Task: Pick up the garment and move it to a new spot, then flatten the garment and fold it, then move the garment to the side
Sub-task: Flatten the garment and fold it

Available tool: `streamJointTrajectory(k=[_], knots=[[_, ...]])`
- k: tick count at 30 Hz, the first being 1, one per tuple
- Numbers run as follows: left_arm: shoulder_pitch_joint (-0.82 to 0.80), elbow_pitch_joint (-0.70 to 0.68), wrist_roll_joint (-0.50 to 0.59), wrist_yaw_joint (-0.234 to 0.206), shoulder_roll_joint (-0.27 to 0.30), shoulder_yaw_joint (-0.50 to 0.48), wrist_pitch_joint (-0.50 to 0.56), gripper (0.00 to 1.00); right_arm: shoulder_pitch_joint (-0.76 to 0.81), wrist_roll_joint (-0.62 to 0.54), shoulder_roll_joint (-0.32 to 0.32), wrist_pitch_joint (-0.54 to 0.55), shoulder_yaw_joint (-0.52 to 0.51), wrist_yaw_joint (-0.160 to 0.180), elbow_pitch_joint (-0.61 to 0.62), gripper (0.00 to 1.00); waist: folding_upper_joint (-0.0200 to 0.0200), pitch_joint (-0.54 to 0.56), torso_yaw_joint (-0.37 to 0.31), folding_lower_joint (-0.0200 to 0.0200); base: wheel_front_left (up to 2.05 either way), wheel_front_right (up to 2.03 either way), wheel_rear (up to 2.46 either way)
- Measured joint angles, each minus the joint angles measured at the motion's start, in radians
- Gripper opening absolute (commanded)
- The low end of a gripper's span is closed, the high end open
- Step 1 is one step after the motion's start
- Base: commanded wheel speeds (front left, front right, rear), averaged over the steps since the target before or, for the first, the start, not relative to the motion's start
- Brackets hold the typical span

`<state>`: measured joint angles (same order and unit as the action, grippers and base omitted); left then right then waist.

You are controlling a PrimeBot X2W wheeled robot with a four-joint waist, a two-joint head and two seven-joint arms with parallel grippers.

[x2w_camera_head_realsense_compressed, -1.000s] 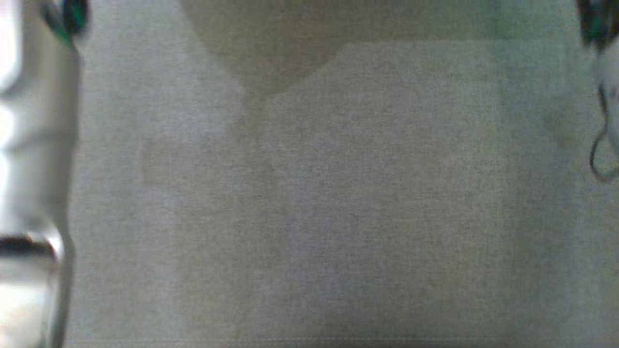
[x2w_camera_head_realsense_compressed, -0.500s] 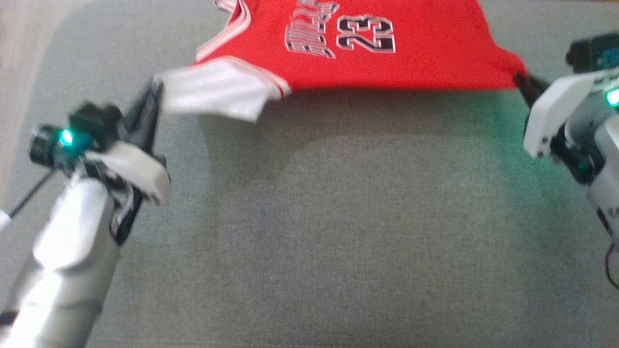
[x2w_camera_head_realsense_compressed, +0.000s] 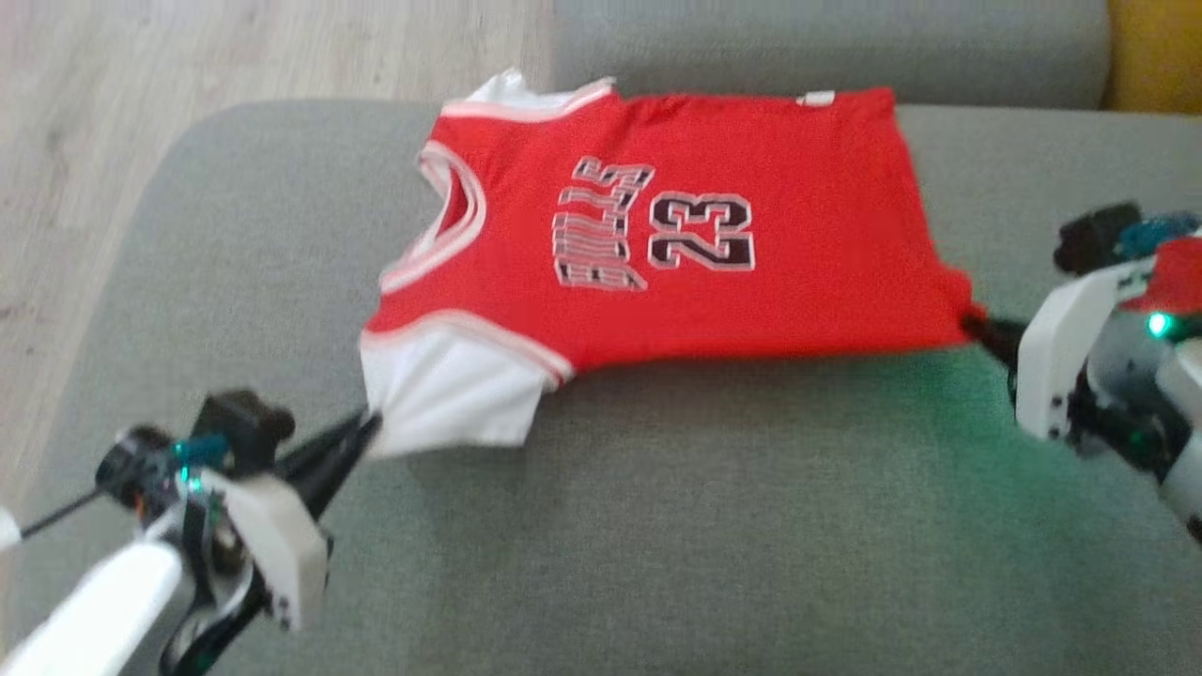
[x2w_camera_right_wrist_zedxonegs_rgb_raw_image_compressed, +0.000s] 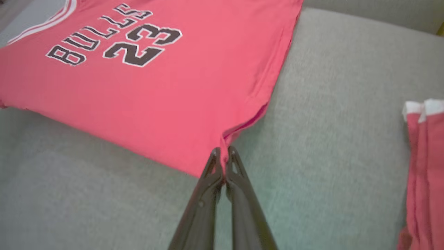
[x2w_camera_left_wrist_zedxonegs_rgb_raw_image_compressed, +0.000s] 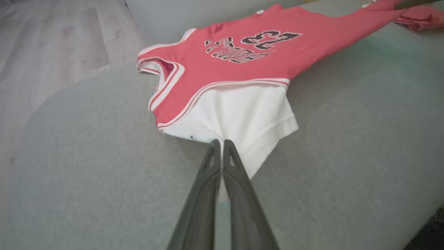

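Observation:
The garment (x2w_camera_head_realsense_compressed: 751, 188) is a red jersey with white sleeves and a black "23" on its chest, spread across the grey sofa seat (x2w_camera_head_realsense_compressed: 704, 526). My left gripper (x2w_camera_head_realsense_compressed: 368, 427) is shut on the white sleeve (x2w_camera_head_realsense_compressed: 441, 394) at the garment's near left corner; the left wrist view shows the fingers (x2w_camera_left_wrist_zedxonegs_rgb_raw_image_compressed: 208, 166) pinching that sleeve (x2w_camera_left_wrist_zedxonegs_rgb_raw_image_compressed: 239, 114). My right gripper (x2w_camera_head_realsense_compressed: 977, 324) is shut on the red hem corner at the near right. In the right wrist view the fingers (x2w_camera_right_wrist_zedxonegs_rgb_raw_image_compressed: 211, 170) clamp that corner of the garment (x2w_camera_right_wrist_zedxonegs_rgb_raw_image_compressed: 138, 90), whose near edge is lifted off the seat.
The sofa backrest (x2w_camera_head_realsense_compressed: 826, 38) runs along the far side. Wooden floor (x2w_camera_head_realsense_compressed: 141, 94) lies to the left. A second folded red cloth with white trim (x2w_camera_right_wrist_zedxonegs_rgb_raw_image_compressed: 423, 166) lies on the seat, at the right in the right wrist view.
The head camera has tilted up, so the whole garment now shows. Both grippers stay shut on their corners, with the cloth stretched between them.

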<state>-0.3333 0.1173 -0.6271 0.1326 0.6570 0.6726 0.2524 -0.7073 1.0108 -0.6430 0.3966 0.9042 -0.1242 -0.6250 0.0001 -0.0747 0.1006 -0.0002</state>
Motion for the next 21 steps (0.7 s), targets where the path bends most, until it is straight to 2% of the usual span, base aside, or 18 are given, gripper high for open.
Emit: streamJointTrajectory(k=[4,8,16,21], knots=[[0.084,-0.102,-0.037,-0.011,0.063,0.005,0.066,0.00,0.052,0.063,-0.027,0.059,0.034,0.000,0.051,0.00,0.0000,0.035,-0.008,0.0000,0.00,0.00,0.00],[0.120,-0.186,-0.050,-0.046,0.096,0.004,0.095,0.00,0.089,0.104,-0.053,0.110,0.061,0.000,0.112,0.00,0.0000,0.054,-0.017,0.0000,0.00,0.00,0.00],[0.128,-0.211,-0.051,-0.068,0.099,-0.001,0.100,0.00,0.108,0.134,-0.061,0.113,0.056,0.000,0.156,0.00,0.0000,0.048,-0.030,0.0002,0.00,0.00,0.00],[0.093,-0.176,-0.050,-0.061,0.094,0.000,0.100,0.00,0.098,0.134,-0.058,0.108,0.047,0.000,0.158,0.00,0.0000,0.026,-0.037,0.0002,0.00,0.00,0.00]])
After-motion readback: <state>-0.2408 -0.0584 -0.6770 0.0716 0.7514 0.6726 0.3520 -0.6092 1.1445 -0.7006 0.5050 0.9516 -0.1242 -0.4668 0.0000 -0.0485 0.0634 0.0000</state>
